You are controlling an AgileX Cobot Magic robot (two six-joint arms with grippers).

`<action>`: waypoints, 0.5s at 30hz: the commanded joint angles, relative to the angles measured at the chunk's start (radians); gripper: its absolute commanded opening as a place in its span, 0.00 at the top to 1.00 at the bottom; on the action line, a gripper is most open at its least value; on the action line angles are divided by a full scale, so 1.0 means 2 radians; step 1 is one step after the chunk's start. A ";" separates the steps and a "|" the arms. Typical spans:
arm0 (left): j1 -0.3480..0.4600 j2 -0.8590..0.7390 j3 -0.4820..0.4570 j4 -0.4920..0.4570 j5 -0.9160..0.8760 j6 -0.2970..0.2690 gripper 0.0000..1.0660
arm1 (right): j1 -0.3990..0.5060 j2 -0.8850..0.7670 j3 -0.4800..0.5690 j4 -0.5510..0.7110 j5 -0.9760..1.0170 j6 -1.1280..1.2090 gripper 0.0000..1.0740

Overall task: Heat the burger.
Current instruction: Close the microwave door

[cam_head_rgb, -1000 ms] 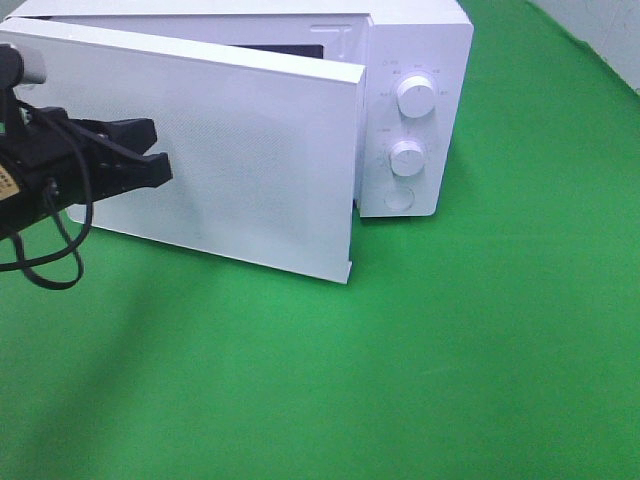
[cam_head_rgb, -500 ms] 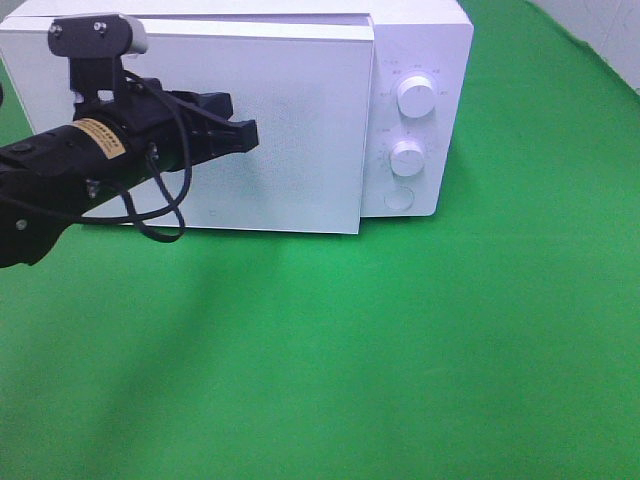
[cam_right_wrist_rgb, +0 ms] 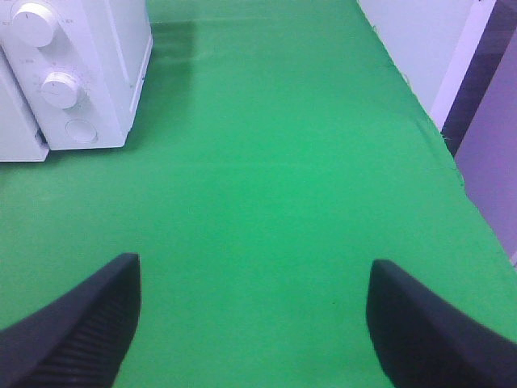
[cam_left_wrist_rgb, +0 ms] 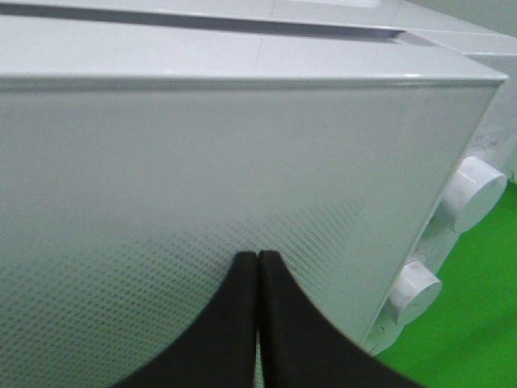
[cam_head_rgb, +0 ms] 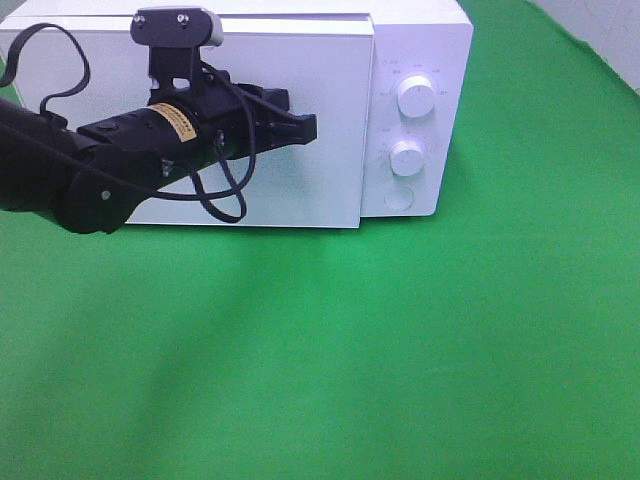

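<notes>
Exterior high: left gripper (cam_head_rgb: 306, 127), jaws pressed together and empty, tips against the microwave door (cam_head_rgb: 310, 195). The burger is not visible and is presumably behind that door.

Left wrist: perforated panel directly ahead of the tips, with upper knob (cam_left_wrist_rgb: 472, 192) and lower knob (cam_left_wrist_rgb: 414, 289) off to one side. A dark seam shows along the door's top edge. Push square and steady until it seats flush.

Right wrist: right gripper (cam_right_wrist_rgb: 250, 319), jaws wide and empty, green cloth (cam_right_wrist_rgb: 266, 162) between them.

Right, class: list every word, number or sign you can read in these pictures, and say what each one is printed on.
No text here can be read with certainty.
Dark print on the yellow sticker on the left arm: too small to read.
Grey markings around the upper dial and lower dial of the microwave: blurred, unreadable.
</notes>
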 commanded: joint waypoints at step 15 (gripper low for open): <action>0.003 0.019 -0.072 -0.060 0.074 0.052 1.00 | -0.002 -0.014 0.001 -0.003 -0.001 0.002 0.30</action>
